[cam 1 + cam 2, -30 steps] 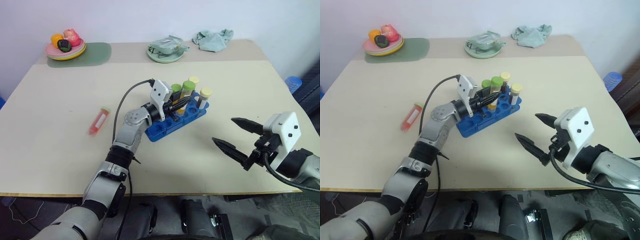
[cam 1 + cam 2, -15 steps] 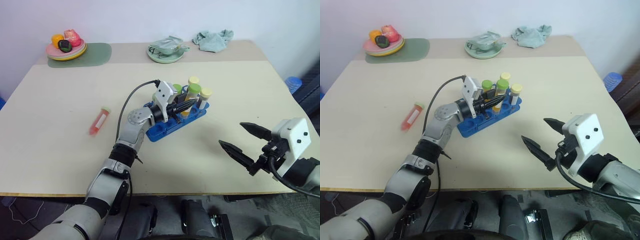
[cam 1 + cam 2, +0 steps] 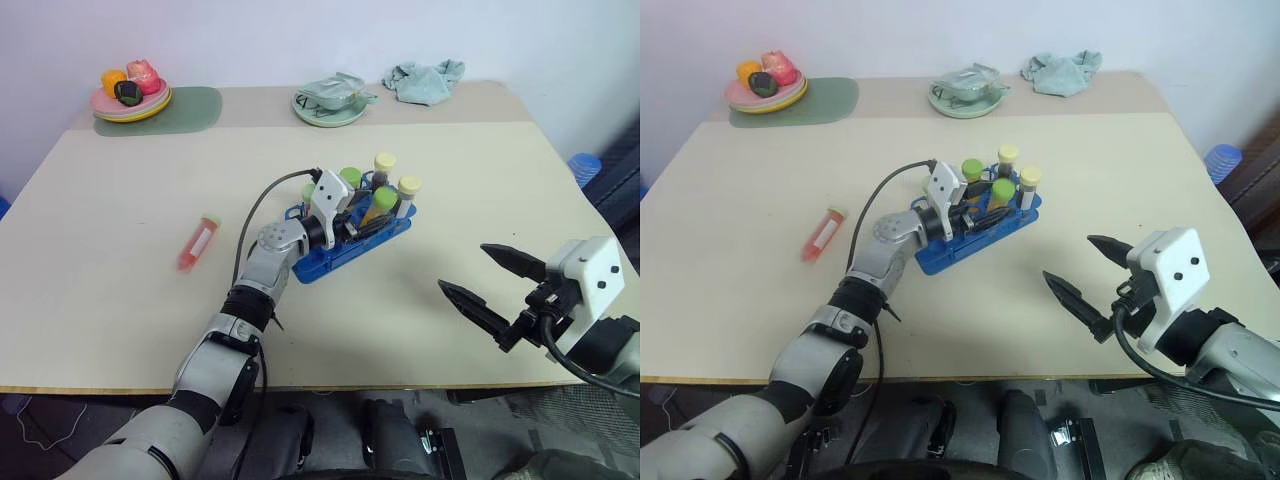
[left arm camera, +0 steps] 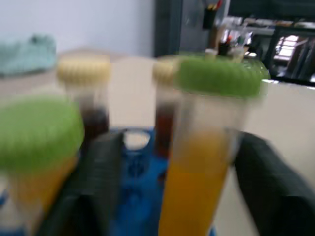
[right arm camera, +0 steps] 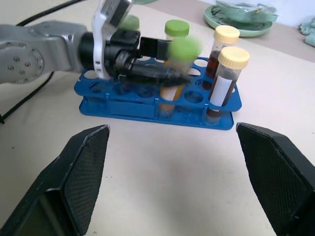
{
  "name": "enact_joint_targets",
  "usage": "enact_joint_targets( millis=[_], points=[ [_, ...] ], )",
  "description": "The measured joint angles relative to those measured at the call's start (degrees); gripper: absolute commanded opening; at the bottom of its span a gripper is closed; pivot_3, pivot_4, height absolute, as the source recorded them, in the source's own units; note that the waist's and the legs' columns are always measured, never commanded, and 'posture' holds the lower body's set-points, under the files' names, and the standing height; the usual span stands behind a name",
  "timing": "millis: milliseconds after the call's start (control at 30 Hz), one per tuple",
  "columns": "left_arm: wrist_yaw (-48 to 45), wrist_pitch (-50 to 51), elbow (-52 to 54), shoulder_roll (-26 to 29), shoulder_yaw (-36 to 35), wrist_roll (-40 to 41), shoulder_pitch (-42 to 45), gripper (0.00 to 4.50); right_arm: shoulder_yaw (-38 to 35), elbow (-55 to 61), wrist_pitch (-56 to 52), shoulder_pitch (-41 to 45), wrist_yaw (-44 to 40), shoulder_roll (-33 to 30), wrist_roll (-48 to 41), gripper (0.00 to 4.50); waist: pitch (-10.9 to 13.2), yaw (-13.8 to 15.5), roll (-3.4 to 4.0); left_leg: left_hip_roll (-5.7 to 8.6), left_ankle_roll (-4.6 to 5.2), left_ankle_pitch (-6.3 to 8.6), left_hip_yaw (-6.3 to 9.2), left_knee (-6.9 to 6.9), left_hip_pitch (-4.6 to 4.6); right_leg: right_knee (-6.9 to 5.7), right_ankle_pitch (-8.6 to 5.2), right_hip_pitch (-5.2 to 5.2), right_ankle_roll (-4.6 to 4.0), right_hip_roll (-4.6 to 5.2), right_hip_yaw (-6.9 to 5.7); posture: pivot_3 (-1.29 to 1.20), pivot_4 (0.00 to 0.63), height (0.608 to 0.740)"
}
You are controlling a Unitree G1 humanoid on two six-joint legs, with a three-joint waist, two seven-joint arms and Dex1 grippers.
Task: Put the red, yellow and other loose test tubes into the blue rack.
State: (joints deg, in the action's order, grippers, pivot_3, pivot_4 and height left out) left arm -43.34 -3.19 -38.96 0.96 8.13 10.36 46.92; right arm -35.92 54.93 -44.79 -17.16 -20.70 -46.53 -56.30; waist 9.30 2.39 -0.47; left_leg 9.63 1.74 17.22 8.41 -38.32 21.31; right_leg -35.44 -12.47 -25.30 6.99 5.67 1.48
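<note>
The blue rack [image 3: 345, 252] stands mid-table and holds several capped tubes. A yellow-orange tube with a green cap [image 3: 381, 203] stands in one of its holes. My left gripper [image 3: 366, 218] is open and level, with a finger on each side of that tube. In the left wrist view the fingers [image 4: 96, 182] stand apart from the tube [image 4: 197, 172]. The red tube [image 3: 199, 242] lies loose on the table, left of the rack. My right gripper [image 3: 462, 267] hovers open and empty over the table's near right part, pointing at the rack [image 5: 128, 105].
A plate of toy food [image 3: 130, 100] on a green mat [image 3: 195, 105] sits at the back left. At the back centre are a green dish with packets [image 3: 330, 105] and a teal cloth [image 3: 425, 80]. The table's right edge is beside my right arm.
My left gripper lowered the yellow-orange tube into a hole of the rack and opened its fingers around it. The right gripper stayed open and hardly moved.
</note>
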Motion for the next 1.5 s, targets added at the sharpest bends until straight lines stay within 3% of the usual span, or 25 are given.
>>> enact_joint_targets(
  millis=[133, 267, 400, 533, 700, 833, 1000, 1233, 1367, 1500],
  points=[
    [-2.24, 3.16, 0.59, -0.27, -1.24, 2.49, -0.17, 4.41, 0.00, 0.00, 0.27, -0.13, -0.03, 0.00, -0.01, 4.23, 0.00, -0.09, 0.00, -0.03, 0.00, 0.00, 0.00, 0.00, 0.00, -0.01, 0.00, -0.03, 0.00, -0.02, 0.00, 0.00, 0.150, 0.740],
    [-2.17, 5.08, 7.67, -0.23, -2.82, 4.50, -1.80, 4.41, -0.01, 0.01, 0.56, -0.35, -0.15, 0.00, -0.02, 4.23, 0.00, -0.01, 0.00, -0.03, 0.00, 0.00, -0.01, 0.00, 0.02, 0.00, 0.01, -0.03, 0.00, -0.01, 0.01, 0.00, 0.150, 0.740],
    [-3.17, 10.98, 21.38, 2.11, -3.41, 8.84, -4.18, 4.41, 0.49, -0.19, 0.77, -0.27, -0.76, -0.40, 0.12, 4.23, 0.00, -0.22, 0.00, -0.06, -0.01, 0.00, -0.05, 0.01, 0.02, -0.02, 0.01, -0.07, -0.01, -0.04, 0.07, 0.00, 0.150, 0.740],
    [0.65, 24.38, 35.84, 6.44, -10.09, 19.91, -1.91, 4.41, 4.26, -3.15, 0.93, 3.90, -2.42, -2.14, 1.03, 4.23, 0.01, -0.17, -0.01, -0.12, -0.03, -0.01, -0.09, -0.05, 0.00, -0.06, 0.05, -0.05, -0.06, -0.09, 0.07, 0.00, 0.150, 0.740],
    [13.91, 32.40, 36.98, 13.53, -19.76, 22.74, 5.59, 4.41, 9.07, -8.33, 1.56, 10.12, -5.70, -3.87, 2.56, 4.23, 0.01, -0.16, -0.01, -0.13, -0.04, -0.01, -0.12, -0.03, -0.02, -0.03, 0.07, -0.06, -0.06, -0.11, 0.08, 0.00, 0.150, 0.740],
    [14.68, 35.32, 37.45, 18.57, -22.55, 23.62, 4.03, 4.41, 12.94, -13.05, 2.80, 14.21, -9.08, -4.04, 4.74, 4.23, 0.01, -0.03, -0.01, -0.13, -0.03, -0.01, -0.12, 0.00, 0.01, 0.04, 0.07, -0.07, -0.06, -0.13, 0.05, 0.00, 0.150, 0.740],
    [12.35, 35.53, 42.26, 17.16, -19.48, 24.75, -1.64, 4.41, 16.26, -16.61, 4.54, 16.91, -12.44, -3.92, 7.54, 4.23, 0.05, 0.26, -0.10, -0.12, -0.02, 0.00, -0.09, -0.05, 0.08, 0.13, 0.10, -0.05, -0.05, -0.10, -0.01, 0.00, 0.150, 0.740],
    [13.94, 36.26, 44.04, 16.95, -18.08, 25.21, -1.82, 4.41, 16.58, -17.04, 5.86, 15.34, -14.58, -3.28, 9.25, 4.23, 0.03, -0.18, -0.07, -0.17, -0.05, -0.01, -0.15, -0.02, 0.00, 0.02, 0.11, -0.07, -0.07, -0.12, 0.06, 0.00, 0.150, 0.740],
    [24.52, 39.16, 36.57, 16.48, -20.48, 22.87, 2.84, 4.41, 16.09, -16.89, 6.12, 14.23, -14.71, -2.80, 9.94, 4.23, 0.04, -0.01, -0.09, -0.17, -0.05, -0.01, -0.16, -0.07, 0.01, 0.01, 0.13, -0.06, -0.08, -0.12, 0.06, 0.00, 0.150, 0.740],
    [48.25, 51.15, 21.24, 16.63, -24.24, 14.45, 16.52, 4.41, 15.70, -16.79, 6.17, 13.82, -14.67, -2.35, 10.22, 4.23, 0.16, 0.04, -0.30, -0.16, -0.05, -0.01, -0.14, -0.08, 0.06, 0.03, 0.15, -0.08, -0.05, -0.13, 0.05, 0.00, 0.150, 0.740]
  ],
)
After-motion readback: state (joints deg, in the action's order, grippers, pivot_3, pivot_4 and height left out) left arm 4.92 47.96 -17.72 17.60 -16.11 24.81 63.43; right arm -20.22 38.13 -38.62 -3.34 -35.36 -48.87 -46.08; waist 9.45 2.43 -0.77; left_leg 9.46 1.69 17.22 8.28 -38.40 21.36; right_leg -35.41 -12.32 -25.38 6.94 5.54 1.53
